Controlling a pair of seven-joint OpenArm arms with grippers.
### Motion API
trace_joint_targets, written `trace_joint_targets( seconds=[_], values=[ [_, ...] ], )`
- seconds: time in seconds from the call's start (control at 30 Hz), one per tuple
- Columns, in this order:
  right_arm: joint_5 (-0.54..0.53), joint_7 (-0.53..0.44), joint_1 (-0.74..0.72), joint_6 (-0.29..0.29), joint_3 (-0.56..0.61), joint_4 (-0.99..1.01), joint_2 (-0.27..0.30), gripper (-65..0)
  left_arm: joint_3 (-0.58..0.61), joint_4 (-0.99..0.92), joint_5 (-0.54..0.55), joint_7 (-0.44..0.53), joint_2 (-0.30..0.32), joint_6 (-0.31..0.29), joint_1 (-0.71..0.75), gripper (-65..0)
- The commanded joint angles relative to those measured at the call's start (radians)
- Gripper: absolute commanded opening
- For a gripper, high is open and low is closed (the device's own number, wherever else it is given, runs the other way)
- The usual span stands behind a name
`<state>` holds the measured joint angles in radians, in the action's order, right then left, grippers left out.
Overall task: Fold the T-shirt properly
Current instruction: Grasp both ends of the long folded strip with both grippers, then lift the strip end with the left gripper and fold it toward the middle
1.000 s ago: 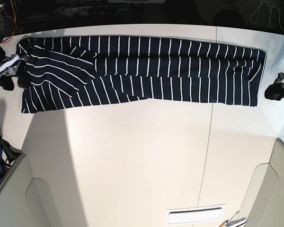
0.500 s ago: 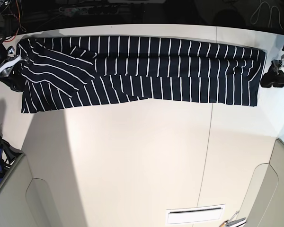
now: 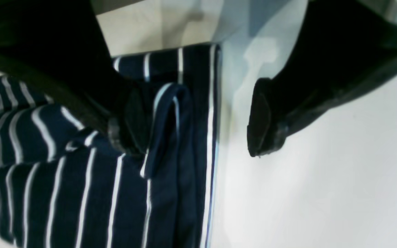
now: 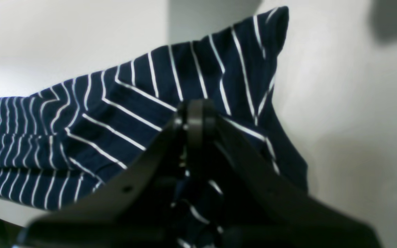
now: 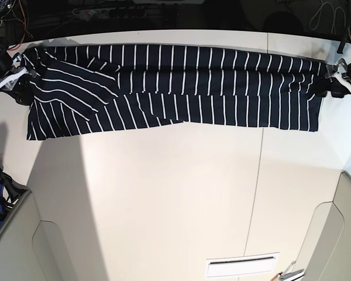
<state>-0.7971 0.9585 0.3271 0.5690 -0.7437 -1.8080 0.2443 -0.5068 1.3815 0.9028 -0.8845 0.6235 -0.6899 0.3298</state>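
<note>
While its two black fingers stand well apart, the left gripper straddles the end hem of the dark navy, white-striped cloth T-shirt: one finger pad presses on the cloth beside a small raised ridge of fabric, and the other finger hangs over the bare white tabletop just past the hem. Nothing is clamped between them. At the shirt's opposite end, the right gripper has its dark fingers pressed together above the striped cloth, which lies on the tabletop below the tips.

Seen from the base view, the shirt lies along the far edge of the tabletop as a long, narrow folded band, reaching almost from the right gripper to the left gripper. Near the right gripper the stripes slant diagonally across an overlapping layer; along the rest of the band they run straight across. A white slotted panel sits at the near edge, well apart from the shirt.
</note>
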Motion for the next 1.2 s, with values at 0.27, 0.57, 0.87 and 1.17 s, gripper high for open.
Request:
trace_joint_targets(
  seconds=[0.27,0.57,0.87,1.17],
  values=[
    [-0.041,0.017,-0.002,0.005,-0.006,-0.013,0.016,-65.0,0.059,0.011,-0.038,0.070,0.025,-0.008,-0.005,-17.7],
    [-0.042,0.019,-0.003,0.005,-0.006,-0.013,0.016,-65.0,0.178,0.011,0.022,0.027,0.025,-0.008,-0.005,-17.7],
    [-0.061,0.023,-0.003,0.008,-0.006,-0.014,0.016,-65.0,0.191,0.011,0.021,0.027,0.025,-0.008,-0.006,-36.2],
    [-0.074,0.023,-0.003,0.011,-0.016,-0.076,0.016,-65.0,0.176,0.013,-0.013,0.174,0.025,-0.008,-0.010,-65.0]
  ],
)
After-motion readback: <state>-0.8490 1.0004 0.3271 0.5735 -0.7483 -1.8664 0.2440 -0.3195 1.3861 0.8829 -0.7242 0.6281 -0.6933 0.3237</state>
